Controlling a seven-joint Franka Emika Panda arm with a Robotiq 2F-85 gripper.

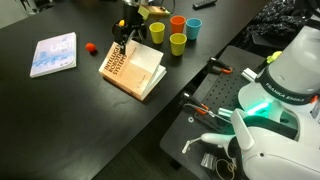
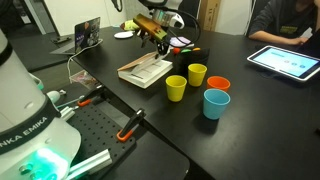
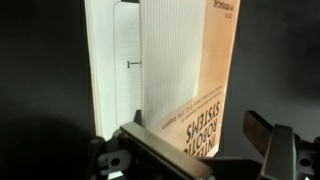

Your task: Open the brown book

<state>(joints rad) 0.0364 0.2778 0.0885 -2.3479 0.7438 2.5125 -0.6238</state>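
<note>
The brown book (image 1: 132, 70) lies on the black table and is partly open. Its tan lettered cover stands lifted off the white pages, and it also shows in an exterior view (image 2: 145, 70). My gripper (image 1: 122, 40) hangs over the book's far edge, also visible in an exterior view (image 2: 155, 36). In the wrist view the gripper (image 3: 195, 125) is open, its fingers wide apart. The raised cover and page block (image 3: 215, 70) rest against one finger, with a bare white page beside them.
A light blue and white book (image 1: 53, 54) and a small red ball (image 1: 90, 47) lie to one side. Several cups (image 1: 178, 44) stand just beyond the brown book, also seen in an exterior view (image 2: 176, 88). A tablet (image 2: 284, 62) lies at the far side. The robot base (image 1: 275, 100) fills the near edge.
</note>
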